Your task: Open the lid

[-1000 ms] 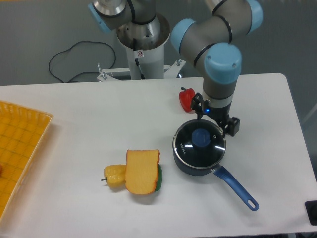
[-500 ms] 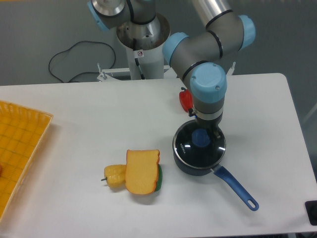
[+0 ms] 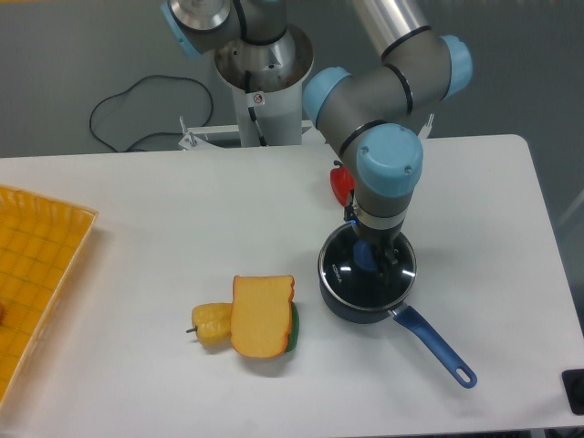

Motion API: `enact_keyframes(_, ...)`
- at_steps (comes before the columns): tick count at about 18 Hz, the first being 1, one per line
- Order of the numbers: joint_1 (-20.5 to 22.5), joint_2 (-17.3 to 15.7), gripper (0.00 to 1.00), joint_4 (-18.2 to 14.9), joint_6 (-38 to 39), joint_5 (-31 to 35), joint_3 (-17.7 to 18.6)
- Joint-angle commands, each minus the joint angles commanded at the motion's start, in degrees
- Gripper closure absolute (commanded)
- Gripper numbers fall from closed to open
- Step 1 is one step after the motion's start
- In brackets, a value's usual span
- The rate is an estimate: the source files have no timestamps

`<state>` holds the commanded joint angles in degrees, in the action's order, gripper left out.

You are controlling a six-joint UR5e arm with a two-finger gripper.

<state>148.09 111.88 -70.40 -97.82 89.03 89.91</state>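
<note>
The round dark glass lid [image 3: 351, 274] sits seated on the blue saucepan [image 3: 365, 306]; lifting remains. Tool [image 3: 372, 258] at its knob; jaw state cannot be told.

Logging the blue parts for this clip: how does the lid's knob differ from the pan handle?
The knob is small and stubby, at the middle of the lid; the pan handle is long and slim, running out from the pot toward the table's front right. The knob is partly hidden by the gripper above it; the handle lies in full view, untouched. The handle ends in a hanging hole; the knob shows none. Both are blue.
</note>
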Motion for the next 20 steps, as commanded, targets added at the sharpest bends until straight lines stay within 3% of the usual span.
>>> enact_keyframes(14,0.1,0.3,0.00,0.4,-0.4,0.2,0.9)
enact_keyframes(20,0.1,0.4,0.00,2.1,-0.4,0.7,1.7)
